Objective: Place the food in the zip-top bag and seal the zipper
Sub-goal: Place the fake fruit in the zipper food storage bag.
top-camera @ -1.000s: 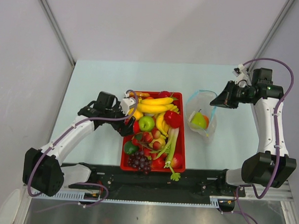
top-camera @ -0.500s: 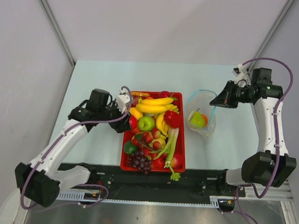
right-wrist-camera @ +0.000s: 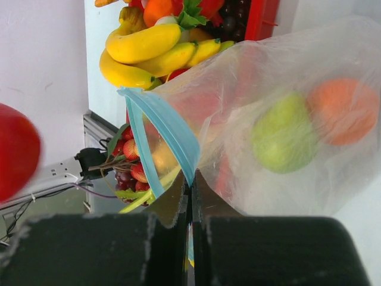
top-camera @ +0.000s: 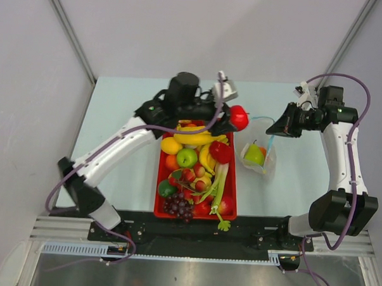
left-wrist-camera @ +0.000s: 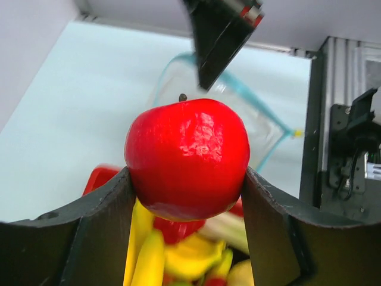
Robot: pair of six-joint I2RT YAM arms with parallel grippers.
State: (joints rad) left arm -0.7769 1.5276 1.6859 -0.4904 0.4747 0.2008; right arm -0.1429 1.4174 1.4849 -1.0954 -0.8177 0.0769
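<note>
At the near end of the red tray (top-camera: 158, 195) lies a bunch of dark grapes (top-camera: 179, 206), and a green stalk (top-camera: 220, 182) runs up the tray's right side. Past them, among the piled fruit, sit a green apple (top-camera: 187, 157) and a lemon (top-camera: 170, 145). The bananas (top-camera: 194, 138) lie across the far end.

Just right of the tray, on the pale table (top-camera: 122, 127), stands the clear bag (top-camera: 264, 165). It holds a green pear (top-camera: 254, 156) with an orange fruit (right-wrist-camera: 345, 110) touching it. The blue strip (right-wrist-camera: 169, 134) along the bag's mouth is parted, so the mouth gapes open towards the tray. The right claw (right-wrist-camera: 190, 190) is closed flat on the bag's edge at that strip, pinching the plastic and keeping the mouth lifted.

The left arm (top-camera: 124, 143) stretches over the tray's far end. The left claw (left-wrist-camera: 187, 185) is clamped on a red apple (top-camera: 238, 117), one finger (left-wrist-camera: 101, 238) pressed to each side. The apple hangs in the air off the tray's far right corner, just beside the bag's mouth but not inside it. Seen from the left wrist, the open mouth lies directly beyond the apple, with the tip of the right claw above it.
</note>
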